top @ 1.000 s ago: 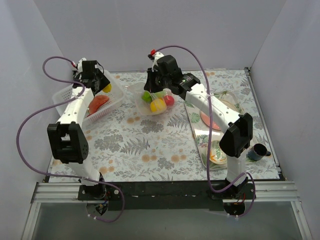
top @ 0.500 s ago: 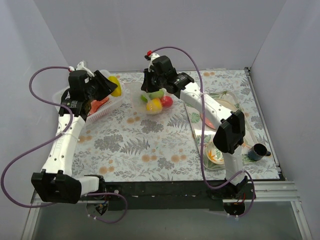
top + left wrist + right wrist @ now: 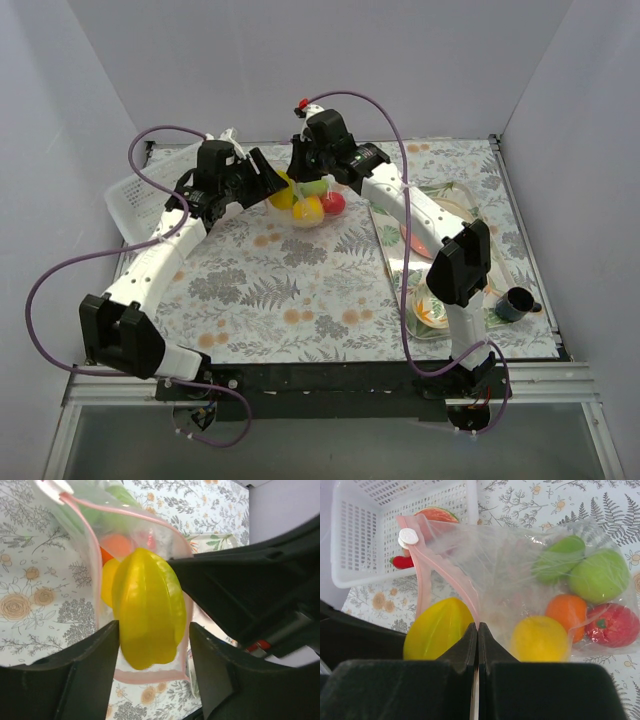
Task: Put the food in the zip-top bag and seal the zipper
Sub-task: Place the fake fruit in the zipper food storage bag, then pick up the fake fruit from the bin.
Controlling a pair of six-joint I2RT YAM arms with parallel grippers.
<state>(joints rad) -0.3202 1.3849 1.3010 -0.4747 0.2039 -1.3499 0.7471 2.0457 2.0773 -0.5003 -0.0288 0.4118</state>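
Feeding a yellow ridged fruit point(image 3: 147, 615) into the zip-top bag point(image 3: 520, 550).
Gripped by left gripper point(image 3: 152, 635) at the mouth, 9 o'clock of right gripper point(image 3: 478, 629), closed on the zipper point(image 3: 422, 585); next, push deeper, release. Inside: two green apples point(image 3: 597, 575), one orange point(image 3: 565, 611), one lemon point(image 3: 540, 637), one red apple point(image 3: 612, 625); one watermelon slice point(image 3: 436, 515) in basket point(image 3: 355, 530).

The zip-top bag point(image 3: 520, 550) is clear, its zipper point(image 3: 422, 580) pale pink with a white slider point(image 3: 408, 536); inside show green apples point(image 3: 599, 575), an orange point(image 3: 565, 611), a yellow lemon point(image 3: 540, 639) and a red apple point(image 3: 612, 625); the ridged fruit point(image 3: 147, 607) is glossy yellow; the slotted basket point(image 3: 360, 530) is white, the watermelon slice point(image 3: 436, 514) in it red with a green rind; the tablecloth point(image 3: 300, 290) is pale with grey ferns and orange flowers; the cables point(image 3: 350, 94) are purple.
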